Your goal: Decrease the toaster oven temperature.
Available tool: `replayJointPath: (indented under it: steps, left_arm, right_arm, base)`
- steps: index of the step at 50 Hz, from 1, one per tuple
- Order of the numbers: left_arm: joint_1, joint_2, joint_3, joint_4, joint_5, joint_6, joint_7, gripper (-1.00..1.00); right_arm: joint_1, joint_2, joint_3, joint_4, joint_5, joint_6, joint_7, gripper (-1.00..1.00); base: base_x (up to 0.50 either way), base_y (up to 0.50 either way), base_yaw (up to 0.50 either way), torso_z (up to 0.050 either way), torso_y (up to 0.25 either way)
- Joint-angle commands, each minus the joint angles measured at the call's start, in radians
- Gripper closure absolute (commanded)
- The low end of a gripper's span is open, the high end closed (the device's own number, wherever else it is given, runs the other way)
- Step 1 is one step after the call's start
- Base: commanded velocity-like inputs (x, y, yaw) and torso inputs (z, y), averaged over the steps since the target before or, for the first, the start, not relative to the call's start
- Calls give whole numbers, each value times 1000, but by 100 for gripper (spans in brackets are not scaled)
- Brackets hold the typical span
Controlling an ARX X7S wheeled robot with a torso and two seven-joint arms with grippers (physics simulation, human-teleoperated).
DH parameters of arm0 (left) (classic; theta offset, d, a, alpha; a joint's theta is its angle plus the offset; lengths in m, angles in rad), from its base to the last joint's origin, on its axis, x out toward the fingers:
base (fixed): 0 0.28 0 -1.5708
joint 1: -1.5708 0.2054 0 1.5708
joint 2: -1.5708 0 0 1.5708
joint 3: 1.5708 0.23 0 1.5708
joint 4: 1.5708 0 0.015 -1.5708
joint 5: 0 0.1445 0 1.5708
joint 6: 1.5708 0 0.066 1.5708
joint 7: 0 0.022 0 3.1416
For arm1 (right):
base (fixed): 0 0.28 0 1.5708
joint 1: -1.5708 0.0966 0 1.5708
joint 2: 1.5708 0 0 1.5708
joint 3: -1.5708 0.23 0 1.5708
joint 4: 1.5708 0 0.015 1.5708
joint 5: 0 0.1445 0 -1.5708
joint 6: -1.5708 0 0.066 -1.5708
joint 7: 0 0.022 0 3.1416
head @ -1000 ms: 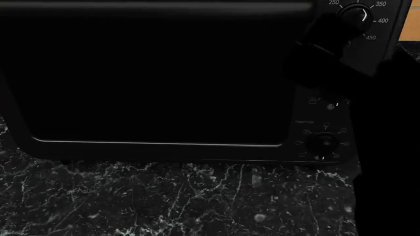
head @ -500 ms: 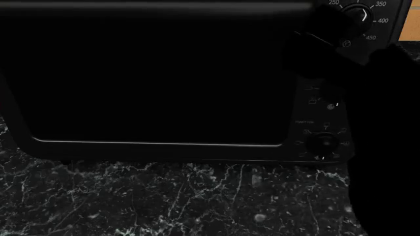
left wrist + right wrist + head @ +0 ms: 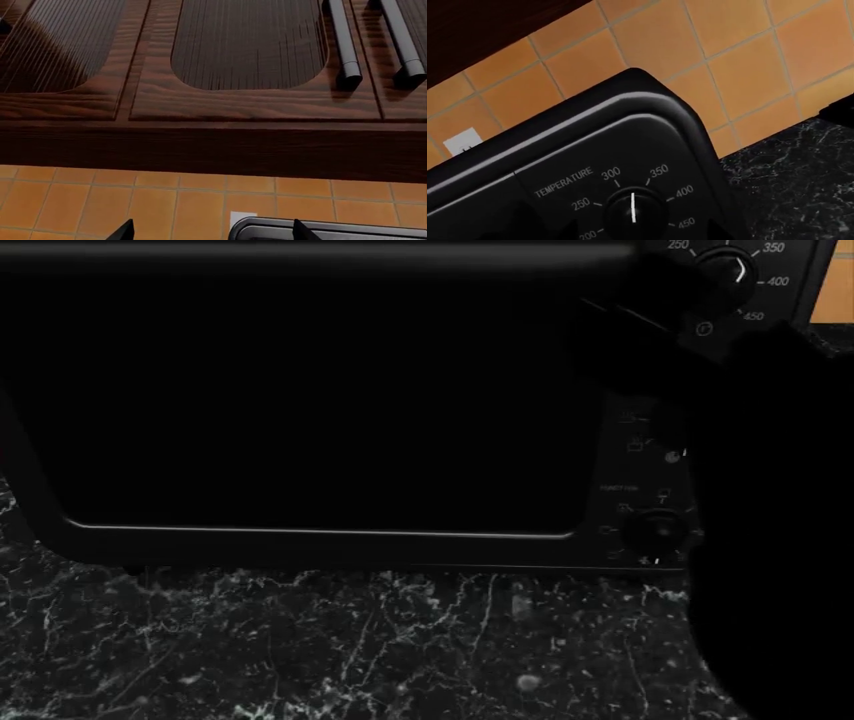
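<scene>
The right gripper (image 3: 667,310) is a dark shape just beside the temperature knob (image 3: 727,268) in the head view; I cannot tell its opening. The toaster oven (image 3: 320,400) stands on the marble counter (image 3: 334,650).

Right wrist view: the knob's (image 3: 634,212) line points between 300 and 350.

Left wrist view: wooden cabinets (image 3: 247,65) and orange tiles (image 3: 167,205); only two fingertips (image 3: 123,231) show, set apart.

Black toaster oven (image 3: 320,400) on dark marble (door shut).

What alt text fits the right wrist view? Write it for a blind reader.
The black toaster oven shows its temperature knob, whose white pointer sits between 300 and 350. Orange wall tiles lie behind, with dark marble countertop alongside.
</scene>
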Motion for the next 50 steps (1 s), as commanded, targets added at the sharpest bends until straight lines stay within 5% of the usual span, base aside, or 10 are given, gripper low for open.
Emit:
replayJointPath:
  steps: [1, 40, 41, 50]
  left_arm:
    - [5, 9, -1, -2, 0, -11, 2, -100]
    - [-17, 45, 13, -1, -17, -61, 10, -100]
    - [-16, 44, 14, -1, -16, -59, 9, -100]
    - [14, 26, 7, -4, 5, -30, 4, -100]
  right_arm:
    - [16, -6, -17, 89, -68, -23, -70, -100]
    - [62, 3, -79, 237, -149, -73, -167, -100]
    - [62, 4, -80, 237, -148, -72, -167, 100]
    - [64, 16, -101, 218, -135, -50, -173, 100]
  base:
    - [10, 0, 6, 0, 0]
    - [13, 2, 8, 2, 0]
    - [15, 3, 10, 10, 0]
    - [14, 2, 8, 2, 0]
